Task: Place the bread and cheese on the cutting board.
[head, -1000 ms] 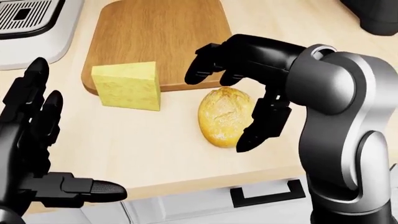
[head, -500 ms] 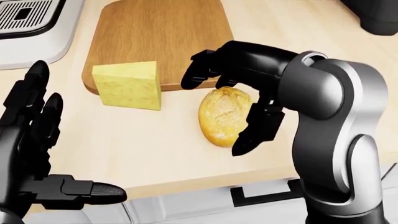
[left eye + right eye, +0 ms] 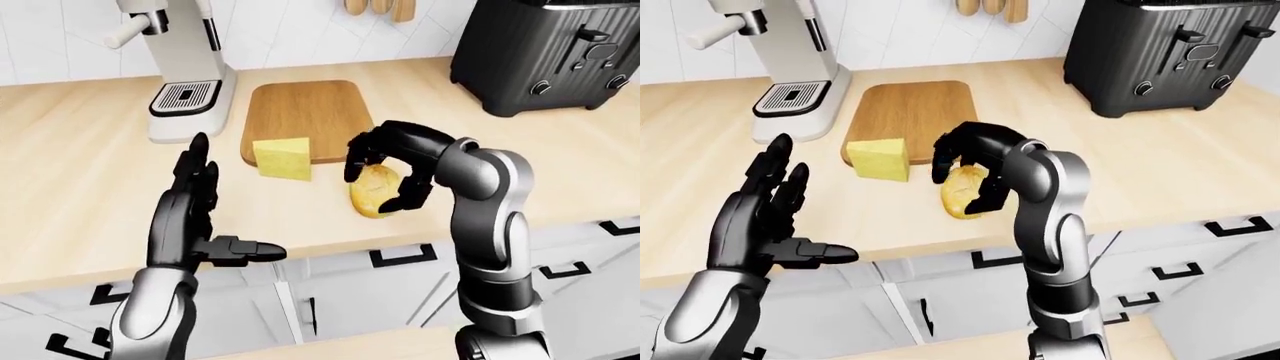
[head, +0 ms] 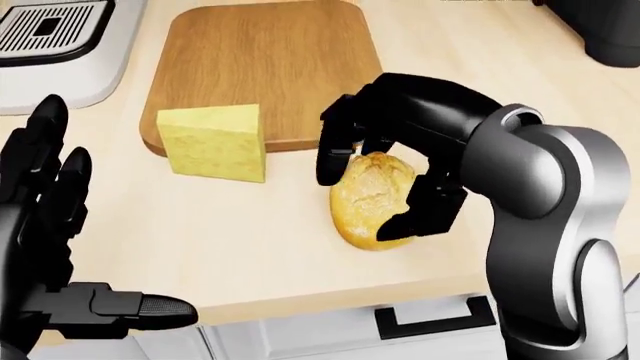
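A light wooden counter [image 3: 90, 150] fills the scene, with a white coffee machine [image 3: 185, 67] and a black toaster [image 3: 545, 52] well beyond the hands, toward the top of the eye views. The whole head view has shifted slightly compared with half a second ago, so the camera has moved a little.

The cutting board [image 4: 260, 60] lies just past the fingertips of the right hand. The cheese [image 4: 215, 141], a yellow wedge, stands partly on the board's lower-left edge and partly on the counter, to the left of the right hand's fingers and apart from them.

The main change is at the right hand [image 4: 385, 169]. Half a second ago its fingers arched loosely over the bread, with the upper fingers reaching toward the board. Now they have curled down around the bread [image 4: 372, 199]: one set presses its upper-left side, and the thumb side hooks against its lower-right side. The hand looks clenched on the loaf, which has barely moved and sits on the counter just short of the board's lower-right corner. In my judgement the grasp is now made, and lifting the bread onto the board comes next.

The left hand [image 4: 50, 247] hangs at the lower left, fingers spread and released, holding nothing, well apart from both foods. It has hardly moved.
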Available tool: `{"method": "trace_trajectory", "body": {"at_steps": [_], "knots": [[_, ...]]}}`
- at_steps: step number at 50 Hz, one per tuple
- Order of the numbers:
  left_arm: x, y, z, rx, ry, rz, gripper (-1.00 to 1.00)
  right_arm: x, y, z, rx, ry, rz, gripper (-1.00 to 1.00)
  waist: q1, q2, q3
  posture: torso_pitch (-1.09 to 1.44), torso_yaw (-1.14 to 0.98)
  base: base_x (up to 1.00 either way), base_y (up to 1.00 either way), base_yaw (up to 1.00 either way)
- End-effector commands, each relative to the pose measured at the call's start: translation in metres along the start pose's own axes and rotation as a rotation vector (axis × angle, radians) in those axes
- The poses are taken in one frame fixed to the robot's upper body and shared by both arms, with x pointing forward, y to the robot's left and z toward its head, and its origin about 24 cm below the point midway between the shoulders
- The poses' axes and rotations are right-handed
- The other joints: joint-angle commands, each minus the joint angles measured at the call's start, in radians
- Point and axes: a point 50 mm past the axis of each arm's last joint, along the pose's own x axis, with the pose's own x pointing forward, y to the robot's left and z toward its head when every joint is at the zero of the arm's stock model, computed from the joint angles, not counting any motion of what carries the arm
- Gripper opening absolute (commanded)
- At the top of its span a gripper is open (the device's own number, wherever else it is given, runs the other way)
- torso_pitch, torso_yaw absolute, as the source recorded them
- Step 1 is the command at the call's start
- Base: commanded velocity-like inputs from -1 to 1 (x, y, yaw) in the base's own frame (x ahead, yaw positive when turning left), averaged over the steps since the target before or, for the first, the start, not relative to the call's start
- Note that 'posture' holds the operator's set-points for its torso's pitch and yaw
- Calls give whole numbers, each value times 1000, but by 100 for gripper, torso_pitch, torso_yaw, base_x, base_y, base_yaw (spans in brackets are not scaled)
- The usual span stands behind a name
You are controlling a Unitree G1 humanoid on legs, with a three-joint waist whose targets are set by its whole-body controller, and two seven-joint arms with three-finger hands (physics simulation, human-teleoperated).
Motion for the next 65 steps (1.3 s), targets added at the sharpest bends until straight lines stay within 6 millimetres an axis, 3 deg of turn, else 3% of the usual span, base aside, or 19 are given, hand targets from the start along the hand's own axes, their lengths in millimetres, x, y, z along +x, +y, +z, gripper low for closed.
{"method": "trace_trajectory", "body": {"at_steps": [1,3,20,29,35,40,47,56,60,65], "knots": [[-2,0,13,11,-79,2,100,-1,-4,4,-14,-18,0,-79,-1,3,-16,0,0,0,0,0],[-2,0,13,12,-80,2,100,-1,-6,4,-15,-19,-8,-100,-1,2,-16,0,0,0,0,0],[3,-1,16,27,-81,3,100,-13,-21,9,-55,-39,-60,-100,-2,3,-8,0,0,0,0,0],[21,4,25,83,-69,21,100,-25,-31,13,-46,-83,-79,-100,-5,4,-3,0,0,0,0,0],[48,9,33,79,-69,9,100,-30,-33,10,-35,-102,-95,-100,-4,3,-3,0,0,0,0,0],[88,5,64,208,-89,-58,100,-35,-31,6,-15,-104,-109,-100,-3,2,-1,0,0,0,0,0],[109,-5,96,432,-80,-188,100,-34,-26,1,4,-104,-109,-100,-3,-2,1,0,0,0,0,0],[124,-4,111,628,-49,-324,100,-31,-20,-3,16,-101,-98,-100,-4,-5,0,0,0,0,0,0],[129,-8,100,797,-17,-407,100,-30,-19,-2,21,-102,-96,-100,-3,-9,1,0,0,0,0,0],[131,-14,92,850,-19,-484,100,-28,-16,-3,22,-104,-89,-100,0,-13,-4,0,0,0,0,0]]}}
